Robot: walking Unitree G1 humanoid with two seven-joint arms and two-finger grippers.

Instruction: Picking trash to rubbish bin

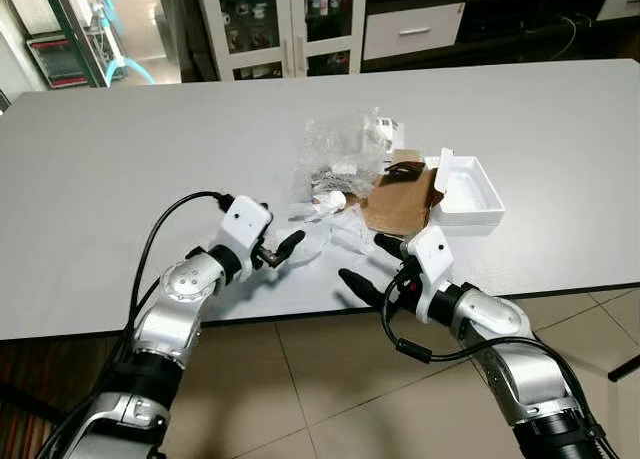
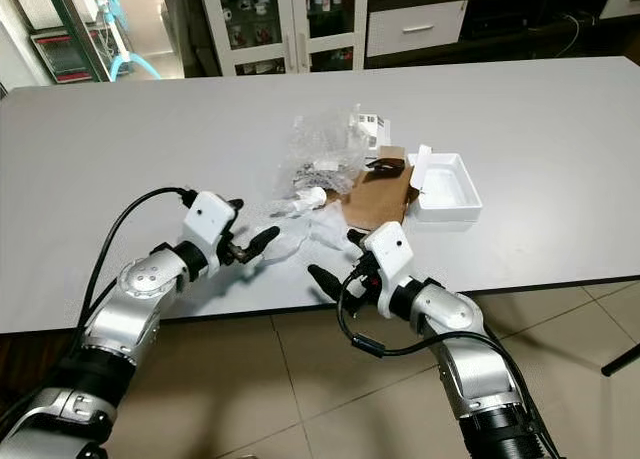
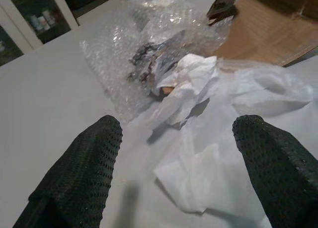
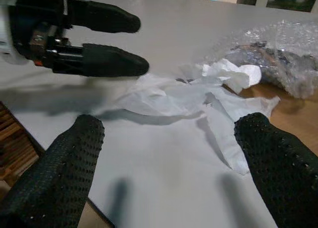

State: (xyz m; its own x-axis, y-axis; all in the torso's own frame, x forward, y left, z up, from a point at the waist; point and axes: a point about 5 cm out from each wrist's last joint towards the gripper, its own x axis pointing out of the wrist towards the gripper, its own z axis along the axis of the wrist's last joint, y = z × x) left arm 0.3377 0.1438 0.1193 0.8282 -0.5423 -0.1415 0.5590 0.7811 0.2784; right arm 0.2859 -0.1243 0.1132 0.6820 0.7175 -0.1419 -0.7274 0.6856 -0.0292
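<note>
1. Where the grey surface (image 1: pixel 120 169) nears its front edge, crumpled white tissue (image 3: pixel 208 158) lies flat, beside bubble wrap (image 1: pixel 340 149) and cardboard (image 1: pixel 400 204).
2. Left end effector (image 1: pixel 278 251): fingers spread, just beside the tissue.
3. Right end effector (image 1: pixel 375 264): fingers spread, empty, at the surface's edge.
4. White tray (image 1: pixel 470 191): beyond the cardboard.

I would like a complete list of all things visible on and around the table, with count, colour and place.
table: one, grey, fills the middle
crumpled tissue paper: one heap, white, near table edge between the grippers
bubble wrap: one bundle, clear, behind the tissue
cardboard piece: one, brown, flat beside the wrap
tray: one, white, right of the cardboard
cabinet: one, white with glass doors, behind the table
left gripper: black fingers, open, left of the tissue
right gripper: black fingers, open, at the table edge
</note>
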